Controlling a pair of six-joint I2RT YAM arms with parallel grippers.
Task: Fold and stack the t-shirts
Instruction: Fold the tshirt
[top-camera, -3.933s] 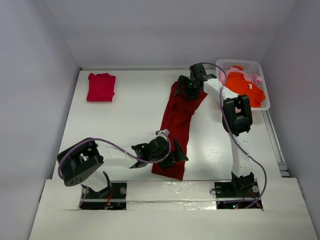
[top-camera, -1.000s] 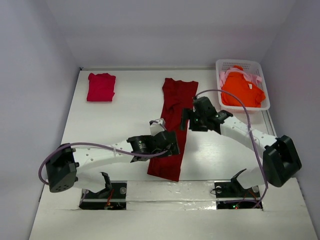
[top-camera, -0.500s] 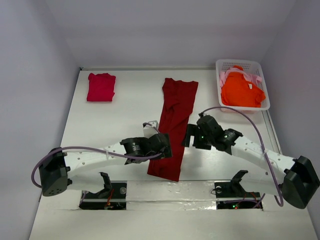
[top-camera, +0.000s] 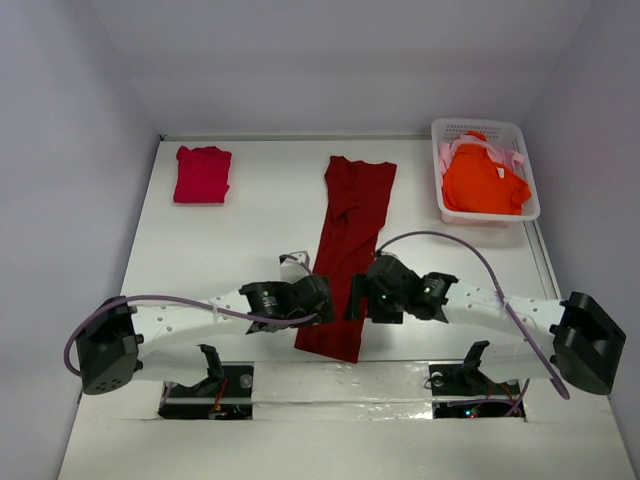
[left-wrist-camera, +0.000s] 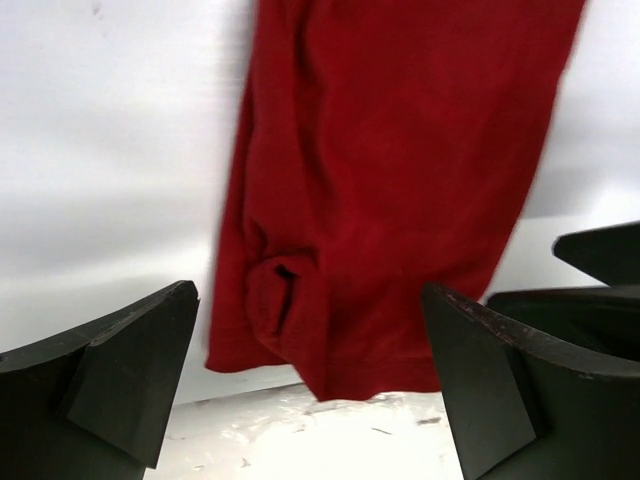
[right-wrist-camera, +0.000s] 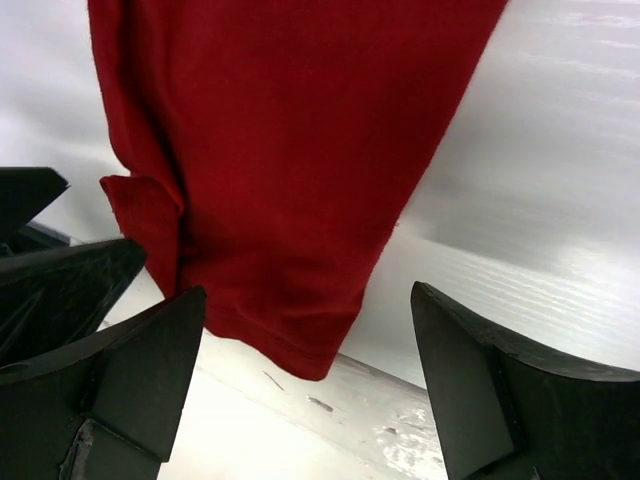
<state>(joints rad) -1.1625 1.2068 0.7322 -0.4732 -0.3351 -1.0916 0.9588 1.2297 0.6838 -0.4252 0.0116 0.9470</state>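
Observation:
The dark red t-shirt lies as a long narrow strip down the table's middle, its hem at the near edge. My left gripper hovers open at the hem's left side, my right gripper open at its right side. In the left wrist view the shirt lies below my wide-apart fingers, its hem corner rumpled. The right wrist view shows the same hem between open fingers. A folded crimson-pink t-shirt lies at the back left. Orange and pale pink t-shirts sit in the basket.
The white lattice basket stands at the back right corner. A raised white ledge runs along the near edge just beyond the hem. Purple cables loop over both arms. Walls close in the table on three sides.
The right gripper has drawn back toward the near hem of the dark red strip. Earlier the right gripper was at the collar end, which now lies straight.

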